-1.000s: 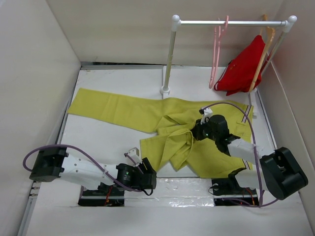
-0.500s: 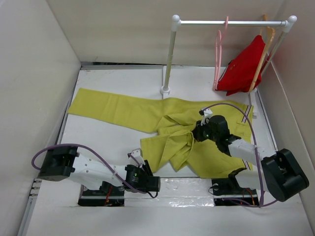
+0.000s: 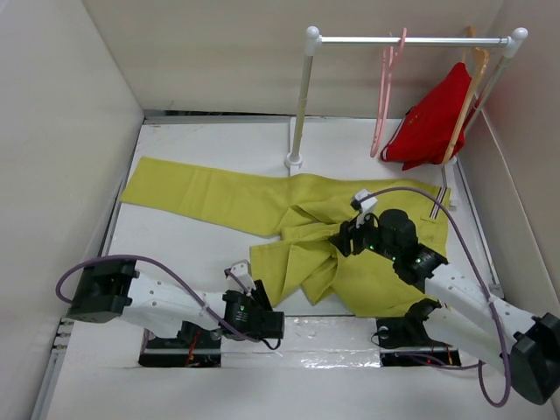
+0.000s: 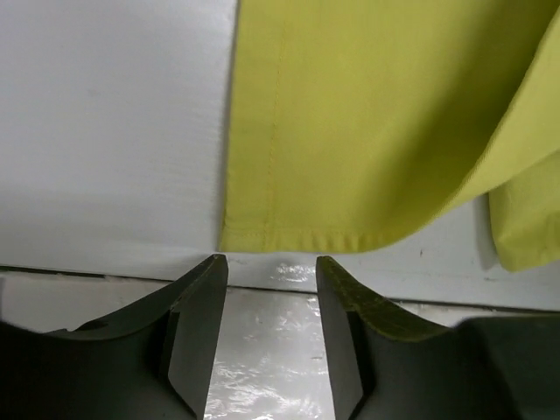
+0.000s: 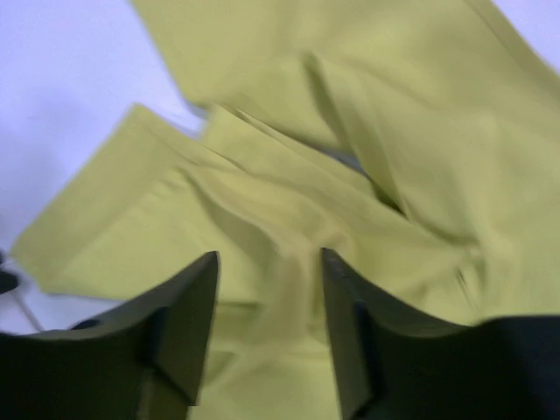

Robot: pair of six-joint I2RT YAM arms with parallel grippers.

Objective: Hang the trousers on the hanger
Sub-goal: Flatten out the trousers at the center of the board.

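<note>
The trousers (image 3: pixel 219 197) are soft and floppy, I think, and light, but very long and much bigger than my hands. They lie on the white desk (image 3: pixel 201 254). One leg stretches out far beyond my left hand. The other leg is folded and bunched up under my right hand (image 5: pixel 269 258). My right hand has its fingers apart above that bunched cloth, and it pinches nothing. My left hand (image 4: pixel 271 262) sits low at the near edge of the desk. Its fingers are apart too, with nothing between them. A straight hem (image 4: pixel 306 238) lies just in front of it. I think that hem is a good place to take hold, because loose cloth in the middle will slip and sag. The desk looks smooth, so the cloth should slide easily. The pink hanger (image 3: pixel 385 96) hangs from a rail (image 3: pixel 411 40) high up, far past my right hand, beside a red garment (image 3: pixel 433 122). Plain walls stand close all around.
</note>
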